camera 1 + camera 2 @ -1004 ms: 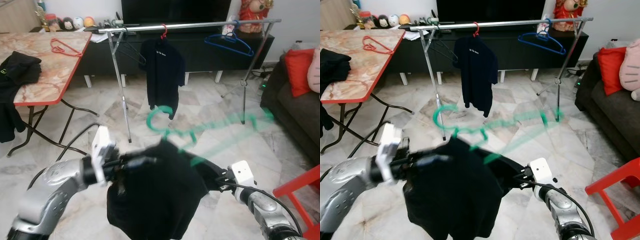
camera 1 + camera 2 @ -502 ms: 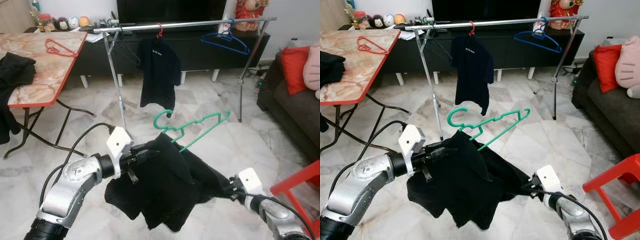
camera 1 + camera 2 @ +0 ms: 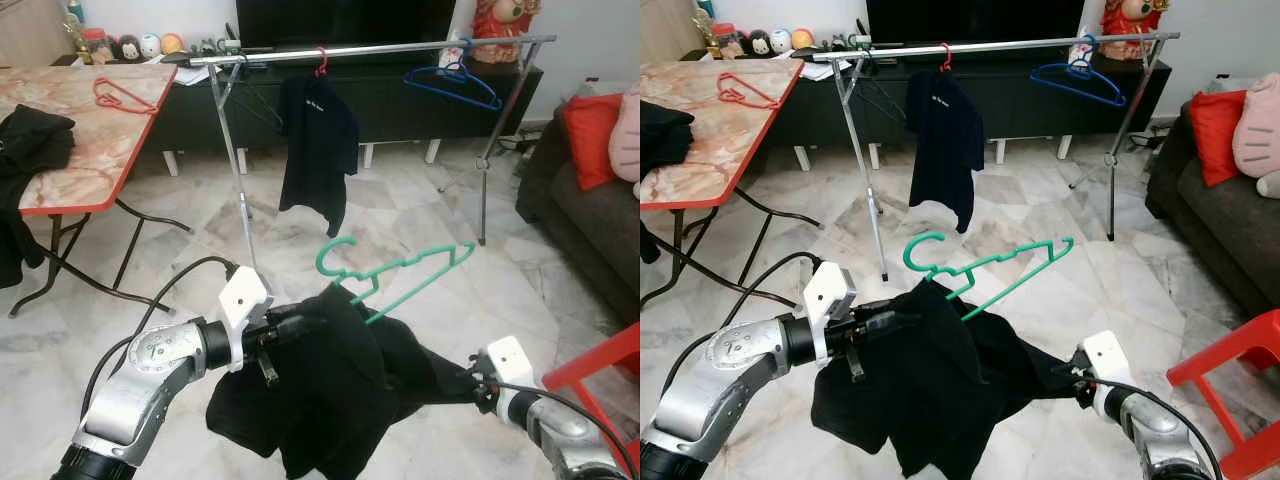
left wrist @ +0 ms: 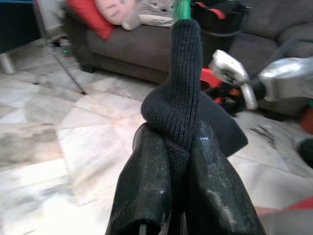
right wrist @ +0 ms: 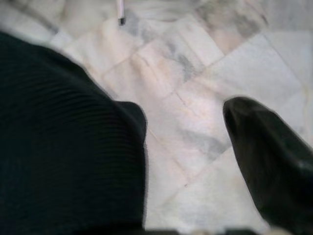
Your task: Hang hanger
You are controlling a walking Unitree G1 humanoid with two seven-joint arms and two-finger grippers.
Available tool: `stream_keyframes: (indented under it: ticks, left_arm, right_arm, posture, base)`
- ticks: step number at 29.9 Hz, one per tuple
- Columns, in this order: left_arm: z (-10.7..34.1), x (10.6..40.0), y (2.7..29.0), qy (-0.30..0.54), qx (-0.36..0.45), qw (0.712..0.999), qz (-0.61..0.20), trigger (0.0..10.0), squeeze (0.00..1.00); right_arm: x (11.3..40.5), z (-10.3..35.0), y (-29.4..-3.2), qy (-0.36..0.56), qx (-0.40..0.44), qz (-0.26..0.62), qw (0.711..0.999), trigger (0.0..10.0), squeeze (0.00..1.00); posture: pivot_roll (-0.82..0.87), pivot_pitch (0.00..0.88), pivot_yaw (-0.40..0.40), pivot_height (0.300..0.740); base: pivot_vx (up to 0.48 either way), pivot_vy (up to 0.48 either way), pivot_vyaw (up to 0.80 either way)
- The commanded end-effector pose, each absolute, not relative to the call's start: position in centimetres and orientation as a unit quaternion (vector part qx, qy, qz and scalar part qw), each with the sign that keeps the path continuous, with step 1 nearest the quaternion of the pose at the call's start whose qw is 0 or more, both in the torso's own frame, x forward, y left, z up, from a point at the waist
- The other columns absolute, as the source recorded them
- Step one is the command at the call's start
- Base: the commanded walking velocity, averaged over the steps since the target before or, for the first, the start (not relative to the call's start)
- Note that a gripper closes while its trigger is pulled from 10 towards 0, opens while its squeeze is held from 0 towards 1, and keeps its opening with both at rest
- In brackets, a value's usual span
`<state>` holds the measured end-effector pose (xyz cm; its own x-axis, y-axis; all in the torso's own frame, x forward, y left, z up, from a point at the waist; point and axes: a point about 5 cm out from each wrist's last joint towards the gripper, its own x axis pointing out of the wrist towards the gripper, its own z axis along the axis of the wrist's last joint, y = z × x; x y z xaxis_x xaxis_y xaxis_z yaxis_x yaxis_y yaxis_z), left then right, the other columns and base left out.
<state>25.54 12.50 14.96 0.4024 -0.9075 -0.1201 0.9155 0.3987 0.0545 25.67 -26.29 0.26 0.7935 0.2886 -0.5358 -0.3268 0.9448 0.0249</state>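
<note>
A living room with a pale marble floor [image 3: 560, 290]. At twelve o'clock, a silver clothes rail [image 3: 380, 48] stands before a long black TV cabinet [image 3: 400, 100]. On the rail hang a dark T-shirt [image 3: 318, 150] on a red hanger, with small chest lettering too blurred to read, and a blue hanger [image 3: 455, 85] toward one o'clock. At ten o'clock, a marble-patterned folding surface [image 3: 85, 150] with a red edge carries a red hanger [image 3: 125, 95] and dark clothing [image 3: 35, 150]. At three o'clock sits a dark sofa [image 3: 585, 215] with a red cushion [image 3: 592, 135].

Near six o'clock, a black garment [image 3: 320, 390] droops between both arms, held above the floor. A green hanger [image 3: 395, 275] rises from its neckline, tilted, hook toward twelve o'clock, well short of the rail.

The left pincer [image 4: 171, 147] is clamped narrowly on a fold of the garment's collar. The right pincer [image 5: 195, 142] stands wide, one finger [image 5: 274, 161] clear of the cloth, the other hidden by fabric; whether it grips cannot be told.
</note>
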Motion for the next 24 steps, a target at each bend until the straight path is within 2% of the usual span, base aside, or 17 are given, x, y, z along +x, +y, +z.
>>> stream_keyframes:
  ticks: [1, 3, 6, 10, 15, 16, 17, 18, 21, 22, 23, 24]
  left_arm:
    - [15.8, 25.1, 12.3, 0.022, 0.052, 0.823, -0.565, 10.0, 0.00]
    - [15.8, 24.8, 12.2, 0.026, 0.049, 0.814, -0.579, 10.0, 0.00]
    - [15.7, 24.4, 12.0, 0.029, 0.046, 0.806, -0.589, 10.0, 0.00]
    - [15.6, 24.2, 11.9, 0.034, 0.045, 0.801, -0.596, 10.0, 0.00]
    - [15.5, 24.5, 11.9, 0.035, 0.054, 0.808, -0.586, 10.0, 0.00]
    - [15.5, 24.7, 11.9, 0.035, 0.054, 0.809, -0.584, 10.0, 0.00]
    - [15.5, 24.7, 11.9, 0.035, 0.054, 0.809, -0.584, 10.0, 0.00]
    - [15.5, 24.8, 11.9, 0.034, 0.055, 0.811, -0.581, 10.0, 0.00]
    - [15.5, 24.9, 11.8, 0.034, 0.057, 0.812, -0.580, 10.0, 0.00]
    - [15.5, 24.9, 11.8, 0.035, 0.057, 0.812, -0.580, 10.0, 0.00]
    - [15.4, 24.9, 11.8, 0.037, 0.058, 0.812, -0.580, 10.0, 0.00]
    - [15.4, 24.9, 11.8, 0.038, 0.060, 0.812, -0.580, 10.0, 0.00]
  right_arm:
    - [26.4, 0.9, -26.3, 0.263, -0.003, 0.153, 0.953, 10.0, 1.00]
    - [26.8, 1.1, -26.5, 0.269, 0.039, 0.125, 0.954, 10.0, 1.00]
    - [26.8, 0.9, -26.1, 0.286, 0.082, 0.145, 0.944, 10.0, 1.00]
    - [26.7, 0.8, -25.8, 0.296, 0.103, 0.163, 0.936, 10.0, 1.00]
    - [26.5, 0.6, -25.6, 0.327, 0.079, 0.192, 0.922, 10.0, 1.00]
    - [26.1, 0.4, -25.7, 0.346, 0.061, 0.202, 0.914, 10.0, 0.51]
    - [26.1, 0.4, -25.7, 0.346, 0.061, 0.202, 0.914, 10.0, 0.51]
    - [26.0, 0.3, -25.7, 0.355, 0.046, 0.209, 0.910, 10.0, 0.00]
    - [25.6, 0.0, -25.9, 0.378, 0.031, 0.223, 0.898, 10.0, 0.00]
    - [25.5, 0.0, -25.9, 0.383, 0.029, 0.228, 0.895, 10.0, 0.25]
    - [25.3, 0.0, -26.0, 0.389, 0.022, 0.234, 0.891, 10.0, 1.00]
    - [25.3, -0.1, -26.0, 0.393, 0.017, 0.239, 0.888, 10.0, 1.00]
  posture:
    - [-0.04, 0.000, -0.017, 0.740]
    - [-0.04, 0.000, -0.018, 0.740]
    - [-0.04, 0.000, -0.020, 0.740]
    - [-0.04, 0.000, -0.020, 0.740]
    - [-0.04, 0.000, -0.016, 0.740]
    - [-0.04, 0.000, -0.017, 0.740]
    - [-0.04, 0.000, -0.017, 0.740]
    - [-0.04, 0.000, -0.017, 0.740]
    - [-0.04, 0.000, -0.017, 0.740]
    - [-0.04, 0.000, -0.020, 0.740]
    - [-0.04, 0.000, -0.020, 0.740]
    - [-0.04, 0.000, -0.020, 0.740]
  base:
    - [0.000, 0.000, 0.00]
    - [0.000, 0.000, 0.00]
    - [0.000, 0.000, 0.00]
    - [0.000, 0.000, 0.00]
    - [0.000, 0.000, 0.00]
    - [0.000, 0.000, 0.00]
    - [0.000, 0.000, 0.00]
    - [0.000, 0.000, 0.00]
    - [0.000, 0.000, 0.00]
    - [0.000, 0.000, 0.00]
    - [0.000, 0.000, 0.00]
    - [0.000, 0.000, 0.00]
